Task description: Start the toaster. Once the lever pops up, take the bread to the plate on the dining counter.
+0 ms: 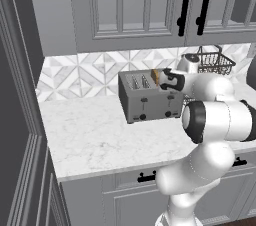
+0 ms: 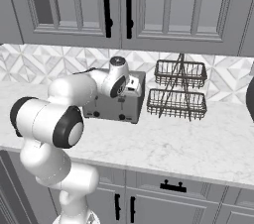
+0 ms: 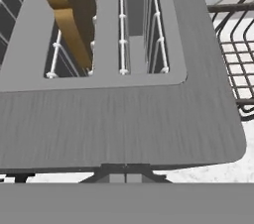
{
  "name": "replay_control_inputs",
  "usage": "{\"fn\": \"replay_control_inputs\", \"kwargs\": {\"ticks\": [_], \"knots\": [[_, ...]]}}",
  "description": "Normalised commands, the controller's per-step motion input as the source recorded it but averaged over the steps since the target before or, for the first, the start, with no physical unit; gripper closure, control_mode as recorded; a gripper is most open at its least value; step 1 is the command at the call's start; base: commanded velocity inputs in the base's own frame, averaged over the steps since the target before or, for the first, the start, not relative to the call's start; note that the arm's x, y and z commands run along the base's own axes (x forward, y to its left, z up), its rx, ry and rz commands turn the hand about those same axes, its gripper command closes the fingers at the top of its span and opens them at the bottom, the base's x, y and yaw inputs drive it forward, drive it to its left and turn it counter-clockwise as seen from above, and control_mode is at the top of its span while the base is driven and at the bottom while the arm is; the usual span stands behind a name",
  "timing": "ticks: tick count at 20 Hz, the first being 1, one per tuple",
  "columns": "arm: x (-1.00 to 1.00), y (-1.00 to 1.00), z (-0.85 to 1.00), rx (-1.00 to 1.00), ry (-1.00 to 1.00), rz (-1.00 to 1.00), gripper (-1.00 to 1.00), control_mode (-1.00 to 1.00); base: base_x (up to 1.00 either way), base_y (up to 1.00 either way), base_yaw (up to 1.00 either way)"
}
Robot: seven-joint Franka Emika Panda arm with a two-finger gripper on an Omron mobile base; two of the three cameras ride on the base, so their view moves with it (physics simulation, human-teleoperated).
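Gripper [image 3: 125,174]: closed, empty, poised over front edge of toaster [image 1: 148,96]. Bread [image 3: 69,7]: upright in a slot. Wire basket [image 2: 174,89]: beside toaster on table [image 1: 95,135].

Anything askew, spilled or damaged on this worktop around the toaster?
Nothing stands out. The toaster sits upright on the marble worktop, the bread stands in a slot, and the wire basket rack beside it is upright.

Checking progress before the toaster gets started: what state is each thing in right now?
toaster: upright on the marble worktop, both levers up on its front.
bread: standing in a slot, its top sticking out.
tool: shut, empty, above the toaster's front right edge.
wire basket rack: upright beside the toaster, nothing visible in it.
upper cabinet doors: closed.
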Motion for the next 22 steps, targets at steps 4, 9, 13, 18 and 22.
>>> {"fn": "replay_control_inputs", "kwargs": {"ticks": [4, 9, 13, 18, 22], "knots": [[-0.36, 0.0, -0.61, 0.0, -0.06, 0.0, 1.0, -1.0, 0.0, 0.0, 0.0], [-0.27, 0.0, -0.43, 0.0, -0.05, 0.0, 1.0, -1.0, 0.0, 0.0, 0.0], [-0.03, 0.0, -0.37, 0.0, 0.0, 0.0, 1.0, -1.0, 0.0, 0.0, 0.0], [-0.18, 0.0, -0.04, 0.0, -0.12, 0.0, 1.0, -1.0, 0.0, 0.0, 0.0], [-0.13, 0.0, 0.83, 0.0, -0.2, 0.0, 1.0, -1.0, 0.0, 0.0, 0.0]]}}
